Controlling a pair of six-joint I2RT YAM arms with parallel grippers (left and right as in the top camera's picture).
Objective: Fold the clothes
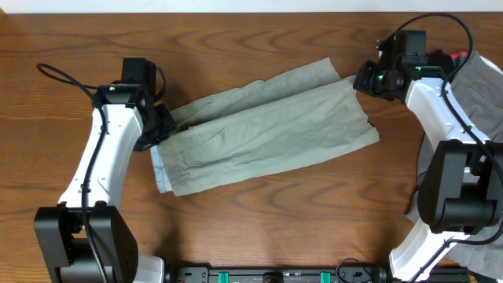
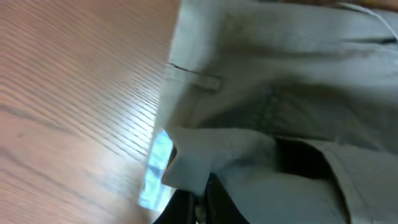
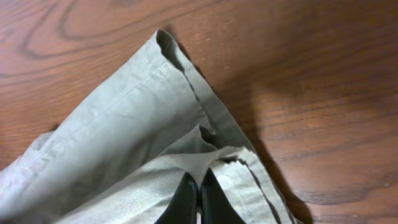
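Observation:
The pale khaki-green shorts [image 1: 267, 130] lie across the middle of the wooden table, folded lengthwise, waistband at the left and leg hems at the right. My left gripper [image 1: 159, 130] is shut on the waistband edge; the left wrist view shows its fingers [image 2: 200, 202] pinching a fold of the shorts [image 2: 280, 93], with a pale blue inner label [image 2: 157, 168] beside them. My right gripper [image 1: 363, 79] is shut on the leg hem at the upper right; the right wrist view shows its fingers [image 3: 199, 196] closed on the shorts' fabric [image 3: 124, 137].
A grey garment [image 1: 481, 90] lies at the right edge of the table, partly under the right arm. A red object [image 1: 460, 56] peeks out near it. Bare wood table [image 1: 259, 228] surrounds the shorts. A black rail [image 1: 275, 275] runs along the front edge.

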